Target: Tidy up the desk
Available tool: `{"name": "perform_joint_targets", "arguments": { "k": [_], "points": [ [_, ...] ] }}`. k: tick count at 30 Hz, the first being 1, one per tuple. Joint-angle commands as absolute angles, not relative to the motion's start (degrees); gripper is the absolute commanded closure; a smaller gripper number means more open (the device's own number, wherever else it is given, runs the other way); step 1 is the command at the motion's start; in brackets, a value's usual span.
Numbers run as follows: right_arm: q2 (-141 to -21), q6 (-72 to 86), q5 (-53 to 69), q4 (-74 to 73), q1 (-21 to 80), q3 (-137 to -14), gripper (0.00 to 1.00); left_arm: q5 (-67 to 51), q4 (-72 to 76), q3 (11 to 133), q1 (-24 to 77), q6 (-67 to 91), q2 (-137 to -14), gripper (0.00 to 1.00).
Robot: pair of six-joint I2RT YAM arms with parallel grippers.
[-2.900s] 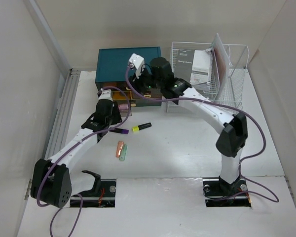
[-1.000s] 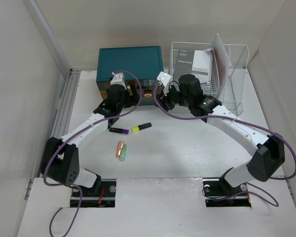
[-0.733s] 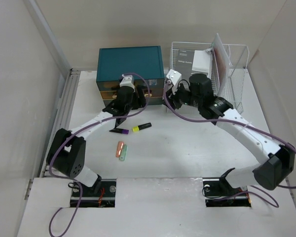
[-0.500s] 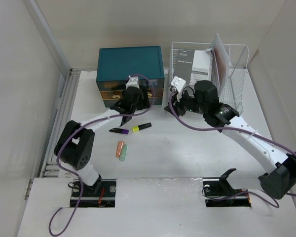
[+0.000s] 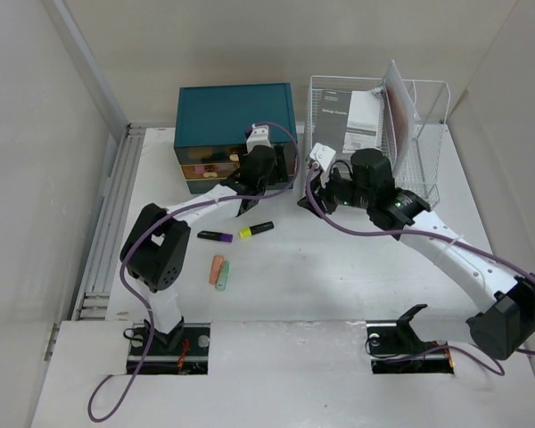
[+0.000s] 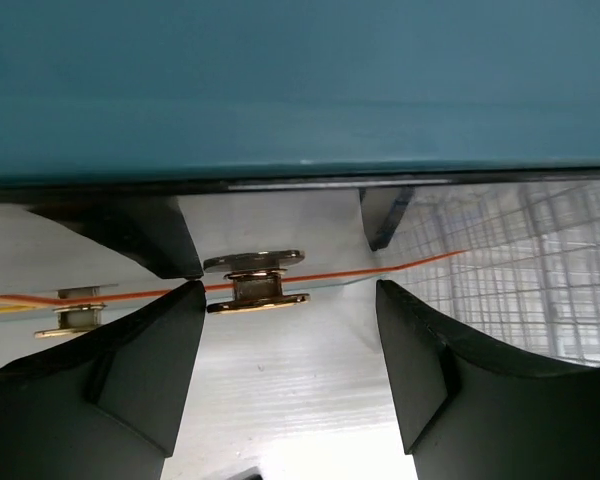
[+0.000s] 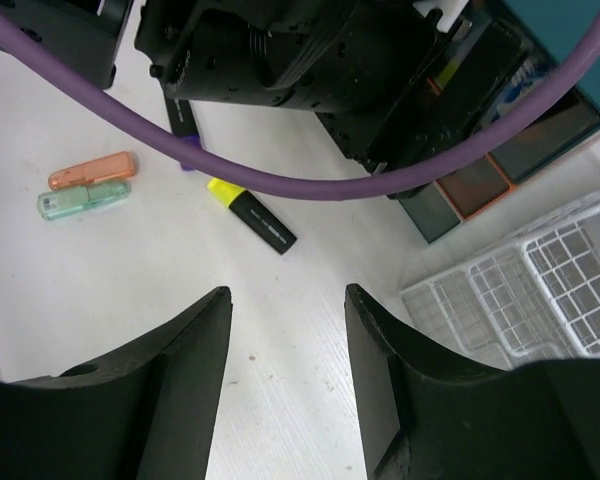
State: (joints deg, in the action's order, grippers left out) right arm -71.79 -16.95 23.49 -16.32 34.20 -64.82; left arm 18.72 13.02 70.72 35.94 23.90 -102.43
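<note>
Where bare, plain matte white and smooth: the desk [image 5: 339, 276], a broad flat rectangle, far wider than anything on it, running from the arm bases to the far wall. Along its far edge, a teal drawer box [image 5: 236, 111] to the left and a white wire rack [image 5: 423, 169] to the right, papers standing in the rack. Loose in the middle: a purple highlighter [image 5: 214, 236], a yellow highlighter [image 5: 256, 230], and nearer the bases an orange piece [image 5: 217, 267] and a green piece [image 5: 224, 275] side by side. Left gripper [image 6: 290, 300] close against the box front, jaws parted, a gold drawer handle [image 6: 255, 285] in the gap by one fingertip, not pinched. Right gripper [image 7: 288, 300] over bare desk near the rack, jaws parted, nothing held.
</note>
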Motion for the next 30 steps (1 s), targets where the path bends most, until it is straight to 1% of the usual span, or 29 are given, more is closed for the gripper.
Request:
{"name": "perform_joint_targets", "arguments": {
  "k": [1, 5, 9, 10, 12, 14, 15, 17, 18, 20, 22, 23, 24, 30],
  "points": [
    [-70.4, -15.91, 25.58, -14.68, 33.4, -64.34, 0.46, 22.93, 12.14, 74.17, 35.77, 23.47, -103.27, 0.35],
    [-69.87, -15.91, 26.63, -14.68, 32.26, -64.34, 0.46, 24.08, 11.6, 75.32, 35.77, 23.47, -103.89, 0.35],
    [-69.87, -15.91, 26.63, -14.68, 32.26, -64.34, 0.46, 26.01, 10.55, 76.38, 35.77, 24.08, -105.21, 0.39],
    [-69.87, -15.91, 26.63, -14.68, 32.26, -64.34, 0.46, 26.02, 10.55, 76.9, 35.77, 24.6, -105.81, 0.43],
    [-69.87, -15.91, 26.63, -14.68, 32.26, -63.81, 0.46, 27.24, 10.55, 77.43, 35.77, 24.61, -105.82, 0.49],
    [-69.87, -15.91, 26.63, -14.15, 31.73, -63.81, 0.46, 27.25, 10.02, 77.43, 36.3, 24.61, -106.34, 0.58],
    [-69.87, -15.91, 26.63, -14.15, 31.73, -63.81, 0.46, 27.86, 10.02, 77.43, 36.3, 24.61, -106.35, 0.65],
    [-69.87, -15.91, 26.63, -14.15, 31.73, -63.81, 0.46, 27.86, 10.02, 77.43, 36.3, 24.61, -106.35, 0.72],
    [-69.87, -15.91, 26.63, -14.15, 31.73, -63.81, 0.46, 27.86, 10.02, 77.43, 36.3, 24.61, -106.35, 0.78],
    [-69.87, -15.91, 26.63, -14.15, 31.73, -63.81, 0.46, 28.39, 10.02, 77.43, 36.3, 24.61, -106.35, 0.84],
    [-69.87, -15.91, 26.63, -14.15, 31.73, -63.81, 0.46, 28.39, 10.02, 76.82, 36.3, 24.61, -105.82, 0.87],
    [-69.87, -15.91, 26.63, -14.15, 31.73, -63.81, 0.46, 28.39, 10.02, 76.12, 36.3, 24.61, -105.82, 0.92],
    [-69.87, -15.91, 26.63, -14.15, 31.73, -63.81, 0.46, 28.39, 10.02, 76.11, 36.3, 24.61, -105.3, 0.93],
    [-70.49, -16.6, 28.38, -14.67, 31.73, -63.81, 0.46, 28.39, 9.41, 72.96, 37.97, 24.61, -102.22, 0.93]
  ]
}}
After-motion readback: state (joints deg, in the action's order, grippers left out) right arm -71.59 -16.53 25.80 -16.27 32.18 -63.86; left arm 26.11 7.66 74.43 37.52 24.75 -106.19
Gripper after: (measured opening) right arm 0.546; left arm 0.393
